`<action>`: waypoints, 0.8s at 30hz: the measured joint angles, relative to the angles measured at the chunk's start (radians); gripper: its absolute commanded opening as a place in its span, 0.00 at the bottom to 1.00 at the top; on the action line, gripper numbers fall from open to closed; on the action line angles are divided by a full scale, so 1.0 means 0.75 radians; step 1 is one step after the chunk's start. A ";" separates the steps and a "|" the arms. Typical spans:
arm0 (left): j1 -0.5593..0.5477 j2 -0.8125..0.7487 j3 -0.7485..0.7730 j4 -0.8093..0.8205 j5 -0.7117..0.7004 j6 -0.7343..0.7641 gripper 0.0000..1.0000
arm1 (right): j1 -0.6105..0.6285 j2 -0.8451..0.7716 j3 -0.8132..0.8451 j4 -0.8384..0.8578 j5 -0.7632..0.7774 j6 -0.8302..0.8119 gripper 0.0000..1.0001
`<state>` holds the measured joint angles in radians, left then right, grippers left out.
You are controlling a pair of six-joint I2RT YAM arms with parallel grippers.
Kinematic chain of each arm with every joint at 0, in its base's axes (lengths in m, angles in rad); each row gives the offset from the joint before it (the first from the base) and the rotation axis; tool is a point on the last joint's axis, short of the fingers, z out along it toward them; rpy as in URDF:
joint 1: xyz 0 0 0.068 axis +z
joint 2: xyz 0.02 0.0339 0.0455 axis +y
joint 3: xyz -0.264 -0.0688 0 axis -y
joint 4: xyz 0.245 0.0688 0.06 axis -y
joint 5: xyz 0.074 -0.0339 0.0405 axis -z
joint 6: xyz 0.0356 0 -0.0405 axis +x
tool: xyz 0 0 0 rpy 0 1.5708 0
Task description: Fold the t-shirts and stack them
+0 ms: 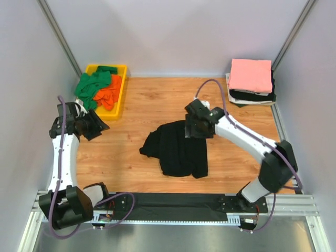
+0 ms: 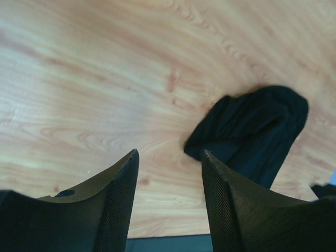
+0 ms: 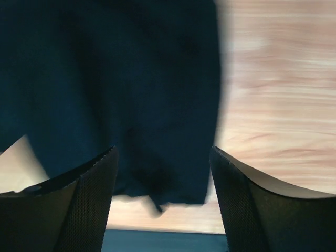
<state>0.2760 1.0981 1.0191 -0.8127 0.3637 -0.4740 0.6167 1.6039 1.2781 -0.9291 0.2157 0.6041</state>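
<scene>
A black t-shirt (image 1: 176, 149) lies crumpled in the middle of the wooden table. My right gripper (image 1: 193, 130) hovers over its upper right corner. In the right wrist view the right gripper (image 3: 164, 151) is open, with the blurred dark cloth (image 3: 131, 79) below the fingers and nothing between them. My left gripper (image 1: 98, 126) is open over bare wood to the left, apart from the shirt. In its wrist view the left gripper (image 2: 169, 154) points toward a bunched end of the black t-shirt (image 2: 252, 123). Green t-shirts (image 1: 93, 86) and an orange one (image 1: 110, 93) fill a tray.
The yellow tray (image 1: 122, 89) stands at the back left. A folded stack with a pink t-shirt (image 1: 251, 74) on top sits at the back right corner. A dark cloth strip (image 1: 168, 207) lies along the near edge between the arm bases. Grey walls enclose three sides.
</scene>
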 measured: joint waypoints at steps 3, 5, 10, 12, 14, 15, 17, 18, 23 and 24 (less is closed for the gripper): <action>-0.005 -0.005 -0.074 -0.021 -0.024 0.037 0.57 | 0.296 -0.194 0.024 0.039 0.047 0.041 0.68; -0.011 -0.019 -0.127 -0.019 -0.035 0.051 0.57 | 0.433 -0.251 0.025 0.049 0.074 0.080 0.67; -0.017 -0.060 -0.201 -0.023 -0.042 0.073 0.57 | 0.667 -0.108 0.000 0.051 0.117 0.191 0.65; -0.019 -0.077 -0.201 -0.016 -0.044 0.077 0.57 | 0.730 0.015 -0.006 0.056 0.119 0.218 0.64; -0.020 -0.094 -0.201 -0.015 -0.044 0.079 0.56 | 0.775 0.123 -0.003 0.062 0.119 0.233 0.64; -0.020 -0.100 -0.201 -0.013 -0.044 0.080 0.56 | 0.793 0.172 0.002 0.064 0.118 0.237 0.64; -0.026 -0.108 -0.201 -0.009 -0.044 0.081 0.56 | 0.812 0.248 0.026 0.061 0.120 0.237 0.64; -0.028 -0.110 -0.201 -0.008 -0.044 0.081 0.56 | 0.815 0.272 0.041 0.060 0.125 0.235 0.64; -0.125 -0.121 -0.203 -0.011 -0.085 0.065 0.56 | 0.812 0.370 0.145 0.070 0.166 0.204 0.52; -0.146 -0.122 -0.204 -0.011 -0.085 0.053 0.56 | 0.811 0.386 0.160 0.077 0.170 0.190 0.44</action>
<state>0.1661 1.0069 0.8658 -0.8211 0.3000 -0.4339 1.2251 1.8935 1.3983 -0.8711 0.3431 0.7467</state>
